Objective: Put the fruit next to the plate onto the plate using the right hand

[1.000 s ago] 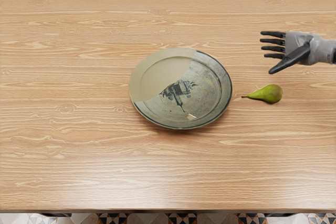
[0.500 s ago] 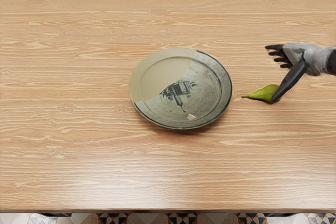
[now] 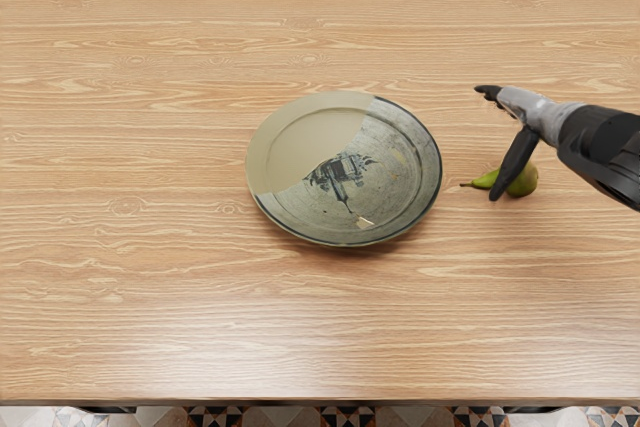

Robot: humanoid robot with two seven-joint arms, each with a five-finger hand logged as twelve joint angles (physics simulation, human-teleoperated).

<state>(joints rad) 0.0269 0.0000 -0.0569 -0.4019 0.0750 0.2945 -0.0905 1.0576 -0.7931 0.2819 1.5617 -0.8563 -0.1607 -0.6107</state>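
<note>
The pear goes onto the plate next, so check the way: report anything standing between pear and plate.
Nothing visible does. The pear lies on the table right of the plate, only bare wood in the gap. The right hand hangs over the pear, thumb crossing in front of it.

Softly sheened glazed plate, matt wood-grain table, smooth-skinned pear
</note>
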